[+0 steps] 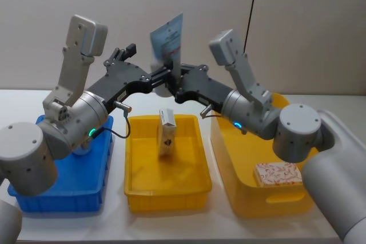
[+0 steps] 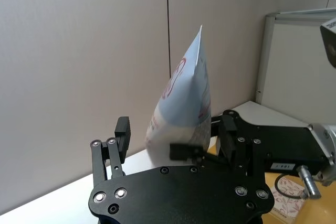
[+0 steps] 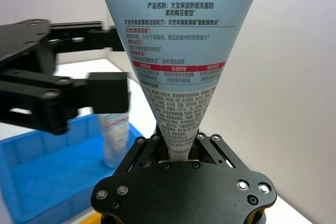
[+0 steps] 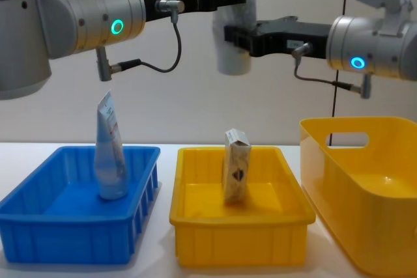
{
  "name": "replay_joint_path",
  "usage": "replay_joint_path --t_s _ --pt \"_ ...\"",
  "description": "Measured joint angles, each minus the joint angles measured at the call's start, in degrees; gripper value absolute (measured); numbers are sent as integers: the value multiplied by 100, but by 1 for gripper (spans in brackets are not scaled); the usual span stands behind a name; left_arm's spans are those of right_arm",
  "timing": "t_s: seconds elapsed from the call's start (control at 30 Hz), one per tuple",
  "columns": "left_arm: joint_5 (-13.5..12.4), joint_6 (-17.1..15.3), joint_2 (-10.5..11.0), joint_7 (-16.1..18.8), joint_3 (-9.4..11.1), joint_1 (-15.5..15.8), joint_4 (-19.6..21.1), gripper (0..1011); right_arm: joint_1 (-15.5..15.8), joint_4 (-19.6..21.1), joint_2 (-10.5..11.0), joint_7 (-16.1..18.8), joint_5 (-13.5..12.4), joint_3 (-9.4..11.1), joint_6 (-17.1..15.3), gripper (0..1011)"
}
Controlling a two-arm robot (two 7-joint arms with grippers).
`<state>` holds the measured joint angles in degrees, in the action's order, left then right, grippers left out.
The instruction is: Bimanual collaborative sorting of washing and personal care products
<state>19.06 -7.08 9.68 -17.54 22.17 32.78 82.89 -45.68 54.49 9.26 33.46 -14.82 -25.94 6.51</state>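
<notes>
Nearest the chest camera, three bins are being carried by a white table (image 1: 171, 232) before a plain grey wall: a blue bin (image 4: 39, 216) on the robot's left, a small yellow bin (image 4: 241, 239) in the middle and a deep yellow bin (image 4: 365, 226) on the right. One pale squeeze tube (image 4: 109, 154) is being kept upright in the blue bin, a white carton (image 4: 236, 164) is standing on end in the small yellow bin, and a patterned carton (image 1: 278, 174) is lying flat in the deep yellow bin. High above the middle bin, a second squeeze tube (image 1: 167, 41) is being held cap down (its flat crimped end pointing up) between both arms. The right gripper (image 3: 181, 148) is being kept closed on its lower end. The left gripper (image 2: 173, 145) is being held against the tube's side, its fingers (image 2: 122, 132) spread wide.
</notes>
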Motion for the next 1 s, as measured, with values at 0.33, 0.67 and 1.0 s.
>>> replay_joint_path --t_s 0.33,0.67,1.0 --pt "0 1 0 0 0 0 0 1001 291 524 181 -716 184 185 -290 166" --pt "0 1 0 1 0 0 0 1001 687 1196 399 -1439 407 425 -664 166" --pt "0 1 0 0 0 0 0 1001 1164 1929 613 -2140 621 729 -1107 158"
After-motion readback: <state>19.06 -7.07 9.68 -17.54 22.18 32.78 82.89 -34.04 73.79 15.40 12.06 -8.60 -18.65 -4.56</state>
